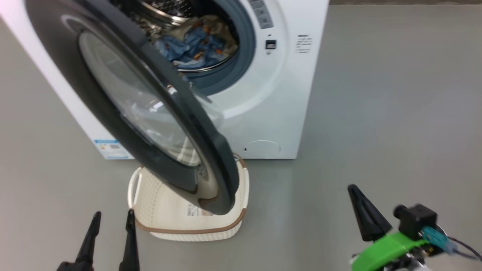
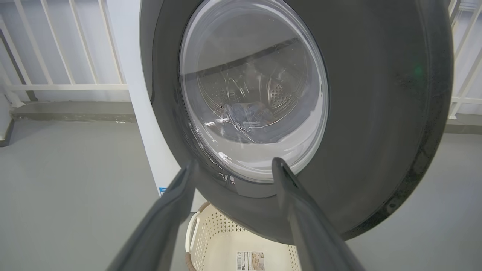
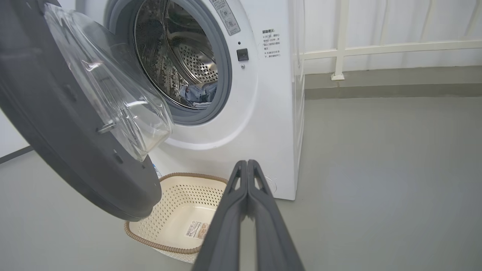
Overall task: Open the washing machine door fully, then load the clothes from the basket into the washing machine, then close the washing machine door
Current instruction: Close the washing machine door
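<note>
The white washing machine (image 1: 278, 105) stands with its black washing machine door (image 1: 113, 94) swung part-way out, its lower edge hanging over the basket (image 1: 188, 230). Light-blue printed clothes (image 1: 196, 45) lie inside the steel drum. The basket holds nothing but a label. My left gripper (image 1: 113, 218) is open at the lower left, short of the door and empty. In the left wrist view, the left gripper (image 2: 233, 163) points at the door's (image 2: 376, 113) outer face, below its glass window (image 2: 252, 90). My right gripper (image 3: 246, 162) is shut on nothing, right of the basket (image 3: 188, 175).
Grey floor lies open to the right of the machine (image 3: 271, 124). A white railing (image 3: 376, 49) and a low ledge run behind it. The door's clear glass bowl (image 3: 113, 82) bulges toward the drum opening.
</note>
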Controlling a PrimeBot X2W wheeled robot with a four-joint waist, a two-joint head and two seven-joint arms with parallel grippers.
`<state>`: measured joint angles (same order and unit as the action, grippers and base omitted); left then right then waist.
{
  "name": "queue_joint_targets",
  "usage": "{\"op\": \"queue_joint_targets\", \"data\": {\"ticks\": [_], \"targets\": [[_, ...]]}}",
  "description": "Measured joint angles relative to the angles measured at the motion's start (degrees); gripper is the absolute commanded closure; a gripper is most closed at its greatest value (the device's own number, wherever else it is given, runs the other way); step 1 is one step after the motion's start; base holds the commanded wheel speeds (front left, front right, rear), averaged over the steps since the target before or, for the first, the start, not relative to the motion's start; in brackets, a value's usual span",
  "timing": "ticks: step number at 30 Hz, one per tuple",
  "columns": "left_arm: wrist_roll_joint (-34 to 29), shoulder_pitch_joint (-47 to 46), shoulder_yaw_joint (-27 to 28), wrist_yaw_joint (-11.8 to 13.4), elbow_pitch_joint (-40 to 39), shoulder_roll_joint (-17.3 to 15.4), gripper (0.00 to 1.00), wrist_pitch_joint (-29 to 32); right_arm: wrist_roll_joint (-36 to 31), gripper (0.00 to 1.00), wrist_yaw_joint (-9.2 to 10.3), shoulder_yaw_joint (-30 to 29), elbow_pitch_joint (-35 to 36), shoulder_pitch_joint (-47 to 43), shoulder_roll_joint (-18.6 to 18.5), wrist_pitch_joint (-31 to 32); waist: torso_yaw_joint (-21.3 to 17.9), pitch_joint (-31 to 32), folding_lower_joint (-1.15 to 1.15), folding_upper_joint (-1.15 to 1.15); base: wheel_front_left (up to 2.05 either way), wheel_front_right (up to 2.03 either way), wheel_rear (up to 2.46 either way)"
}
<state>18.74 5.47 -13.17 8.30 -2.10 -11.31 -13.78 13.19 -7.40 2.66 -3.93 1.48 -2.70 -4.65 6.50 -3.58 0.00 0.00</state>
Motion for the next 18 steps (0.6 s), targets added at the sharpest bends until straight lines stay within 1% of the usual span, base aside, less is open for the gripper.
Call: {"op": "queue_joint_targets", "data": {"ticks": [4, 12, 15, 18], "targets": [[0.02, -1.36, -0.44, -0.58, 0.77, 1.09, 0.00, -0.25, 0.10, 1.00, 0.00, 1.56, -6.41, 4.83, -0.16, -0.99, 2.07, -0.73, 0.00, 0.00, 0.00, 0.00, 0.00], [0.01, -3.59, -1.14, -2.09, 2.65, 2.04, 0.00, -0.44, 1.20, 1.00, 0.00, 4.54, -17.75, 14.32, -0.48, -4.80, 5.99, -1.83, 0.00, 0.00, 0.00, 0.00, 0.00], [0.01, -3.75, -1.16, -2.12, 3.08, 2.37, 0.00, -0.52, 1.77, 1.00, 0.00, 6.10, -19.53, 17.42, -0.66, -6.56, 7.03, -2.10, 0.00, 0.00, 0.00, 0.00, 0.00], [0.01, -3.84, -1.07, -2.53, 3.34, 2.60, 0.00, -0.52, 2.19, 1.00, 0.00, 7.43, -18.34, 20.04, -0.69, -8.04, 7.74, -2.35, 0.00, 0.00, 0.00, 0.00, 0.00]]}}
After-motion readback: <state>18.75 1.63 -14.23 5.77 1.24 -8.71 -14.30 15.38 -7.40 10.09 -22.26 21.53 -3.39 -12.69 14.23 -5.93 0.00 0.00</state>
